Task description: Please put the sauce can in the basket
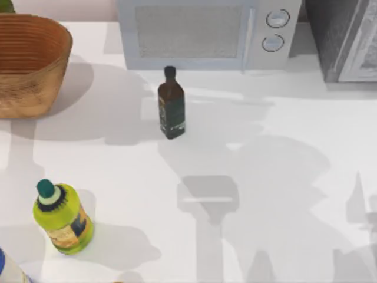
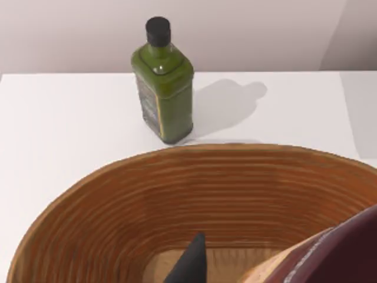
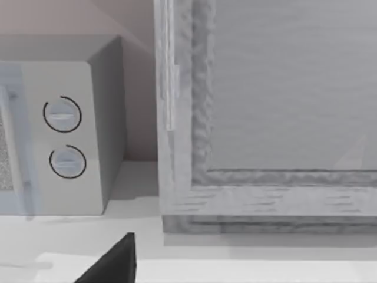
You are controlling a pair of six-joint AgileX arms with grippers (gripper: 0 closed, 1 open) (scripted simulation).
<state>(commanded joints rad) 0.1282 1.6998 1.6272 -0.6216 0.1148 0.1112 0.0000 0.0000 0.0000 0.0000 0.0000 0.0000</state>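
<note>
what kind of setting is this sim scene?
Likely a kitchen counter: a microwave with two dials stands at the back of the white table, with a dark green-labelled bottle, a yellow-green bottle and a wicker basket on it.

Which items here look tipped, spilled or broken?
None. The dark green bottle and yellow-green bottle stand upright, nothing spilled. In the left wrist view the sauce can sits over the basket.
</note>
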